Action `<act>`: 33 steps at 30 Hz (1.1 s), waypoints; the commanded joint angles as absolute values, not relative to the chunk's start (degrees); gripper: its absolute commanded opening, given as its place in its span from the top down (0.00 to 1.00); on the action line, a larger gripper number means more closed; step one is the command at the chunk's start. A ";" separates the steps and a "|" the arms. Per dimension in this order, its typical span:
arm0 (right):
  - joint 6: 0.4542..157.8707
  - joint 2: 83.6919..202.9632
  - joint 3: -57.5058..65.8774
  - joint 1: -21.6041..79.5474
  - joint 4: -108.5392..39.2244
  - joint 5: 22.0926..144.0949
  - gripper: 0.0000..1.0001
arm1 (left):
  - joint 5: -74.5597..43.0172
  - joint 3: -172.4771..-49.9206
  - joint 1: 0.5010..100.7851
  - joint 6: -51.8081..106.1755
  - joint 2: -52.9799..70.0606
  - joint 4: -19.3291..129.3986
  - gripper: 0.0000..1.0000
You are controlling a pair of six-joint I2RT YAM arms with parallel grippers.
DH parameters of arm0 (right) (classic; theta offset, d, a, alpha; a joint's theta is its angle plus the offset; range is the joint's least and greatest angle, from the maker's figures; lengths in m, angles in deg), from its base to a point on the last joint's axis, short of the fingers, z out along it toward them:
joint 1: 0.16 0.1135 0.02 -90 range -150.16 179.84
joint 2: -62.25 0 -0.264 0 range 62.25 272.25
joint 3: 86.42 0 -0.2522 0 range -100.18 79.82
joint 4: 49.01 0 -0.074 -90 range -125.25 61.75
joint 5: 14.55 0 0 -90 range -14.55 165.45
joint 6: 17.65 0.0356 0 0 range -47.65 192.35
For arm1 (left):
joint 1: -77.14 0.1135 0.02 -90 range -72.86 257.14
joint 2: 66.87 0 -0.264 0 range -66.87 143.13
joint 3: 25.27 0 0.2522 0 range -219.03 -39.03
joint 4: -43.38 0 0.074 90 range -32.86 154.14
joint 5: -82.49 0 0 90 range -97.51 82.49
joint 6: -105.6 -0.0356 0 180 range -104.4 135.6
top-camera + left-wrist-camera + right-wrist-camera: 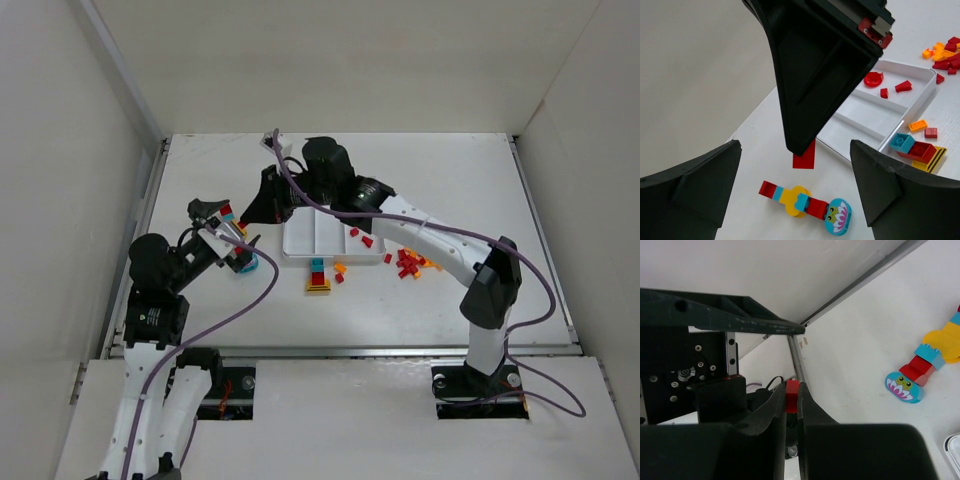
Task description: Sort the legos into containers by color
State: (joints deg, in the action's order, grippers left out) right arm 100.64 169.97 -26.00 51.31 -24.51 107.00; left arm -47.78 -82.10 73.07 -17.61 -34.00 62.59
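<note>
My right gripper (791,388) is shut on a small red lego brick (791,396). It hangs just left of the white tray (312,238), high over the table. In the left wrist view the gripper comes down from the top with the red brick (804,155) at its tip. A multicolour lego clump (807,205) with a teal frog end lies on the table below it, and also shows in the right wrist view (922,365). My left gripper (228,238) is open wide and empty, its fingers (700,185) high above the clump. Red bricks (885,85) lie in the tray's far compartment.
A short stack of teal, red and yellow bricks (318,278) stands in front of the tray. A loose pile of red and orange bricks (410,262) lies right of the tray. The enclosure's left wall (80,200) is close to both grippers.
</note>
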 commanded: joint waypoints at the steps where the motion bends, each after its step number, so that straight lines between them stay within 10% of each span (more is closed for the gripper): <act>1: 100.47 168.08 -23.55 51.79 -27.17 106.13 1.00 | -48.38 -81.31 72.84 -16.48 -34.17 60.56 0.11; 10: 98.29 160.24 -6.93 32.14 -19.56 83.67 1.00 | -42.59 -77.27 72.84 -15.77 -34.70 65.05 0.00; 21: 88.43 177.28 -17.45 21.47 -9.42 77.21 1.00 | -21.58 -76.46 72.84 -14.54 -23.82 66.63 0.00; 24: 85.71 179.92 -20.63 21.47 -7.66 81.24 0.90 | -19.82 -76.47 72.84 -14.54 -23.27 66.63 0.00; 30: 83.95 180.91 -22.92 21.47 -5.73 80.73 0.35 | -19.29 -74.81 72.84 -17.18 -24.77 66.10 0.00; 33: 82.64 179.41 -22.23 21.47 -5.19 80.73 0.33 | -18.76 -74.80 72.84 -17.18 -24.77 65.58 0.00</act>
